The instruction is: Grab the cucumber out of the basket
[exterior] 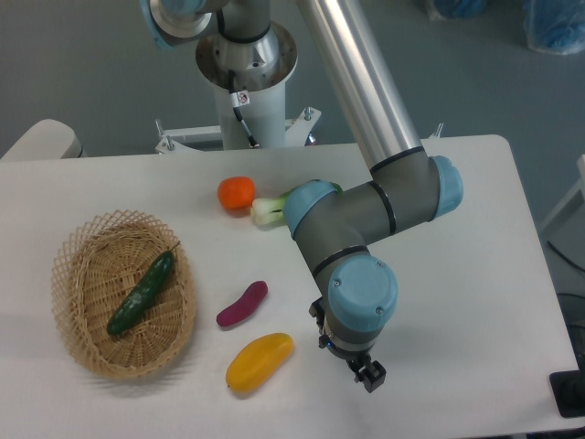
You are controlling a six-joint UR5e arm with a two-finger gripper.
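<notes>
Camera: white table (439, 366), grey floor behind; cucumber (141, 294) in basket (66, 274); hand (368, 374) state unclear.

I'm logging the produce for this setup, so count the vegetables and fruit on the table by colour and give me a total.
Green: 2, the cucumber in the basket and the bok choy
Orange: 1, the tomato
Purple: 1, the eggplant
Yellow: 1, the mango
Total: 5

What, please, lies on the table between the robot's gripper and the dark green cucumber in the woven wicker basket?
In the fixed camera view, the yellow mango-shaped fruit and purple eggplant lie between the gripper and the dark green cucumber, then the near wall of the tan wicker basket.
</notes>
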